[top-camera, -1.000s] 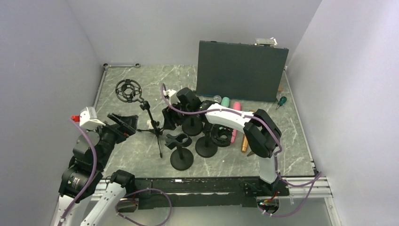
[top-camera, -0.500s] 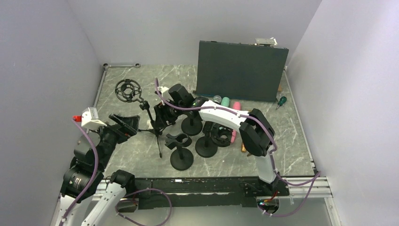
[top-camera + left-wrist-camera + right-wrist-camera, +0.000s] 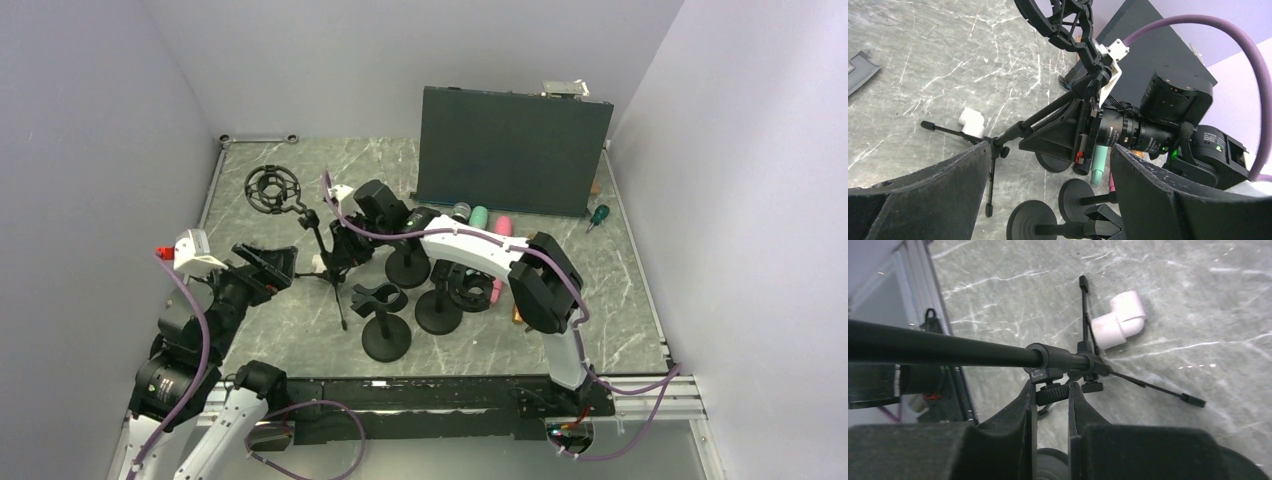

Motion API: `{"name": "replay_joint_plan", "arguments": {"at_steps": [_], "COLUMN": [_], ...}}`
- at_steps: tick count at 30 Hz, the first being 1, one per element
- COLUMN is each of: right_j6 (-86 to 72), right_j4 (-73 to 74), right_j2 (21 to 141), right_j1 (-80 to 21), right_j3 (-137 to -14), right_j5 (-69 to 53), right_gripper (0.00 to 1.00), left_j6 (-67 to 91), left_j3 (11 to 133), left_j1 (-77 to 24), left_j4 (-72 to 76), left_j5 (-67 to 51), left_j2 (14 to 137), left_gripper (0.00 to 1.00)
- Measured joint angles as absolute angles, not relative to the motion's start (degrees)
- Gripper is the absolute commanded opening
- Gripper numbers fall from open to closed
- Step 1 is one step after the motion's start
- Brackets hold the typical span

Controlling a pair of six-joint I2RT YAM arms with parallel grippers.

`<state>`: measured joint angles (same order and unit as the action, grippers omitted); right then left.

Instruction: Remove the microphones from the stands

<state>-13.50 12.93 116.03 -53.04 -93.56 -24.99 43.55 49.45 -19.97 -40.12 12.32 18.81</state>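
Below me, the grey marble table (image 3: 260,340) carries a tripod stand (image 3: 1083,361), a white pipe elbow (image 3: 1118,320), 3 round-based holders (image 3: 386,340) and an upright dark panel (image 3: 512,150).

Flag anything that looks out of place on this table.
A white pipe elbow lies beside the legs of the tripod stand: a plumbing part among microphone gear. The shock mount on top of that stand also looks empty, while loose microphones lie by the dark board.
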Motion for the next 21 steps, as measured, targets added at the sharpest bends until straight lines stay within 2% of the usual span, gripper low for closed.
{"name": "replay_joint_plan", "arguments": {"at_steps": [3,14,21], "right_j6": [-8.80,13.45,15.40], "right_j4": [11.55,-0.21,-0.47], "right_j2": [114.78,110.48,110.48], "right_j1": [-54.43,-63.81,-62.19], "right_j3": [-91.85,-83.33,-82.67], "right_j5": [-21.32,3.84,2.70], "right_gripper": [0.00,0.00,0.02], "left_j6": [43.55,43.05,42.63], "left_j3": [48.95,47.35,46.89], "left_j1": [-19.97,-19.97,-19.97], "left_j4": [-40.16,-41.12,-41.34], "left_j5": [12.40,15.79,16.84], "left_j2": [18.81,16.67,16.36], "left_gripper": [0.91,0.90,0.92]}}
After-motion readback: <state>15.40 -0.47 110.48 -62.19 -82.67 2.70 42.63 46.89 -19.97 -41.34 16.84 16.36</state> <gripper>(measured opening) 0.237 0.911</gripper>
